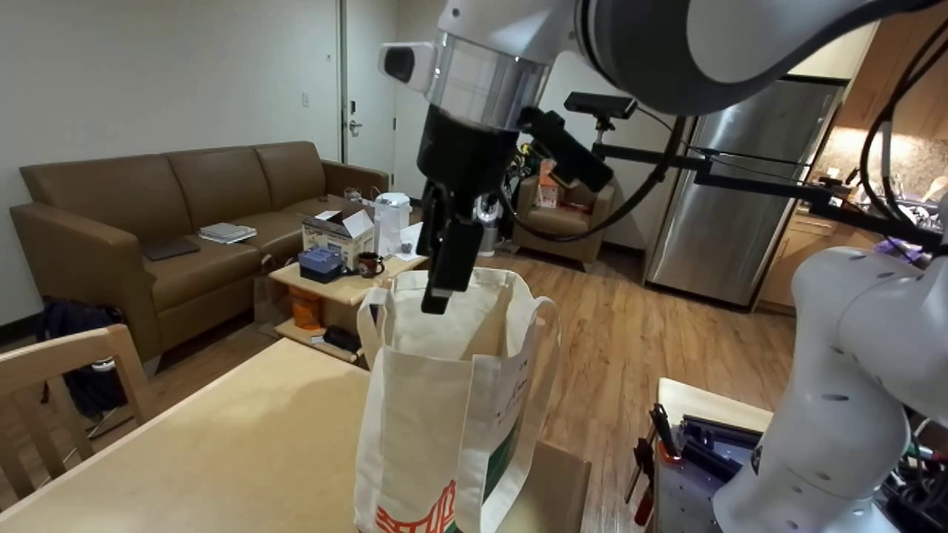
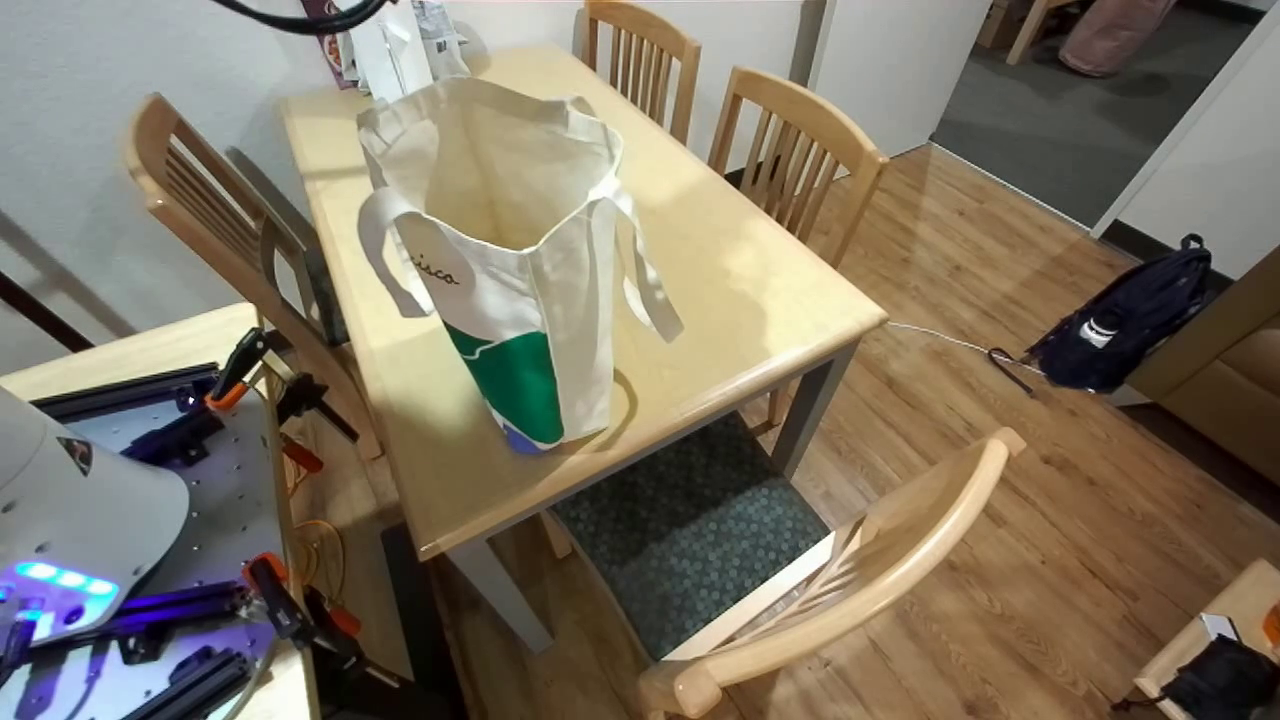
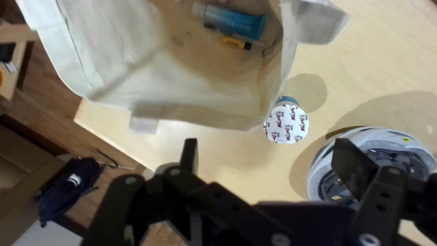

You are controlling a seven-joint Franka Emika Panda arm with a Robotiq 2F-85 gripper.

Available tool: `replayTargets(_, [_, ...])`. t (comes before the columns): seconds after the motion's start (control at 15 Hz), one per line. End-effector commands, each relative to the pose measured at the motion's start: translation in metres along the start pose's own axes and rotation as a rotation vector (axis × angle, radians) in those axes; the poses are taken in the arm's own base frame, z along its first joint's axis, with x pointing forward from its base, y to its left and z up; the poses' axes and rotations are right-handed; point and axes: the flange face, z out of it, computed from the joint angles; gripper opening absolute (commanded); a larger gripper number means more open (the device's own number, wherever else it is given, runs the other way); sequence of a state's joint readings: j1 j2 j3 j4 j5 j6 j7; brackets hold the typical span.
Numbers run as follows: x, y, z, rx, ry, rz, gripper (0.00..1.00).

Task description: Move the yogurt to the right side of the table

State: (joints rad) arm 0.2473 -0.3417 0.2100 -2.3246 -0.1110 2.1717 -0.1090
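A home, with living, dining and kitchen areas sharing one wood-plank floor. In an exterior view, a brown three-seat sofa stands behind a cluttered coffee table with a mug on it; farther back are a brown armchair, a stainless-steel refrigerator and wooden kitchen cabinets. Both exterior views show a dining table with slatted wooden chairs, and a dark backpack beside the sofa.

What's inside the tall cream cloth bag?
In the wrist view, a blue tube and a slim orange stick with a black end lie inside the bag. The picture's edge cuts some off; in both exterior views its sides hide the bottom.
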Motion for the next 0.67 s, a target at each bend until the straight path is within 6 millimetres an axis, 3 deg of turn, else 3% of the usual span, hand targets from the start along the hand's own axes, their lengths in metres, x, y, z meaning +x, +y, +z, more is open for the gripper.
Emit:
replayTargets(0.0, [0.038, -0.015, 0.015, 0.030, 0.063, -0.184, 1.00])
replayTargets(0.2, [0.052, -0.023, 0.041, 0.087, 0.086, -0.321, 1.00])
replayTargets(0.27, [0.039, -0.024, 0.028, 0.043, 0.077, -0.238, 1.00])
replayTargets(0.47, [0.048, -0.025, 0.046, 0.070, 0.063, -0.293, 1.00])
replayTargets(0.6, [0.058, -0.031, 0.048, 0.085, 0.119, -0.451, 1.00])
